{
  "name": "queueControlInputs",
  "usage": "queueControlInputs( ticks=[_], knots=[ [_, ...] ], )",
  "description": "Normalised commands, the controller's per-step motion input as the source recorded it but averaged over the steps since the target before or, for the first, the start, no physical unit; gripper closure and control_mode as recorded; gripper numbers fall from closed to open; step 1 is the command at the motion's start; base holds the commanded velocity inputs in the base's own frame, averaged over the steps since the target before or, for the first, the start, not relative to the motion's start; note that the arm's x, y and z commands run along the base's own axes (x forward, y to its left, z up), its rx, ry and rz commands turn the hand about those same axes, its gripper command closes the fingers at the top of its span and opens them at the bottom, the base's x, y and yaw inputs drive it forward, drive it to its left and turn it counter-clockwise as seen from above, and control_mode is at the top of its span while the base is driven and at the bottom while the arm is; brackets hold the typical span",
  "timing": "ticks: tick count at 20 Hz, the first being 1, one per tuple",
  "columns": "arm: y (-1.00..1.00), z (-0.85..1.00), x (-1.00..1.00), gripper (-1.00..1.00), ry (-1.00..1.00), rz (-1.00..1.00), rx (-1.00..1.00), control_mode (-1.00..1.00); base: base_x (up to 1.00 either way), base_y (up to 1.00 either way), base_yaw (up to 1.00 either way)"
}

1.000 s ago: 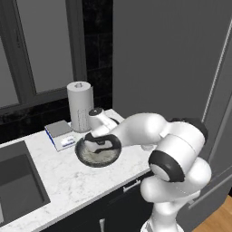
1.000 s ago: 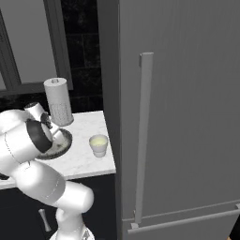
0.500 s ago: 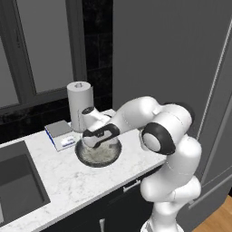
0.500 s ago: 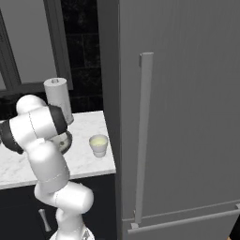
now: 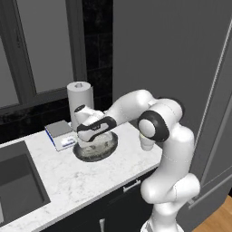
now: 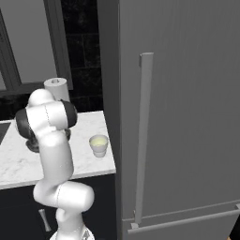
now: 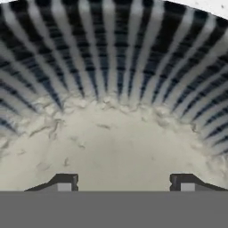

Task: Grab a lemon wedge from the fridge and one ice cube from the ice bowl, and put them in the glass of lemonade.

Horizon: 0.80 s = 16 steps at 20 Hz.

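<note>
Change: I see the arm has swung further over since a second ago; the elbow now stands high and forward, and the hand has risen and moved left over the ice bowl point(image 5: 100, 149). The ice bowl has shifted slightly and tipped; the other bench things have not moved.
Tool: the tool point(image 7: 122, 180) sits low over the bowl's inside in the hand view, its two fingertips point(image 7: 64, 181) well apart with bare speckled floor between them. I see nothing gripped; the jaws stand wide but somewhat narrower than a second ago.
Ice bowl: on the white marble bench point(image 5: 68, 176), toward its back edge, right side up but slightly tipped, round, so no long axis to speak of. In the hand view its ribbed dark wall point(image 7: 116, 49) curves round the pale speckled floor. I cannot make out a separate ice cube.
Glass of lemonade: the glass of lemonade point(image 6: 99, 145) stands upright near the bench's right front corner, just beside the fridge, mouth up, pale yellow liquid showing.
Fridge: the fridge point(image 6: 187, 117) is shut, its long bar handle point(image 6: 142, 136) running vertically.
Neighbours: a paper-towel roll point(image 5: 80, 102) stands upright at the back edge behind the bowl; a small grey-topped box point(image 5: 60, 134) lies just left of the bowl; the sink point(image 5: 16, 183) is at the left end.
</note>
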Motion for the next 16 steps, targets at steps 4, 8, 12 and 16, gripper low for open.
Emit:
queueControlInputs(
  ticks=[4, 8, 12, 16],
  knots=[
    [-0.02, -0.33, -0.08, -1.00, 0.11, 0.00, -0.05, -1.00, 0.00, 0.00, 0.00],
    [-0.18, -0.17, -0.43, -1.00, 0.01, -0.01, -0.01, -1.00, 0.00, 0.00, 0.00],
    [-0.02, -0.14, -0.38, 1.00, 0.00, -0.03, 0.00, -1.00, 0.00, 0.00, 0.00],
    [0.00, -0.11, -0.27, 1.00, -0.03, -0.07, 0.00, -1.00, 0.00, 0.00, 0.00]
  ],
)
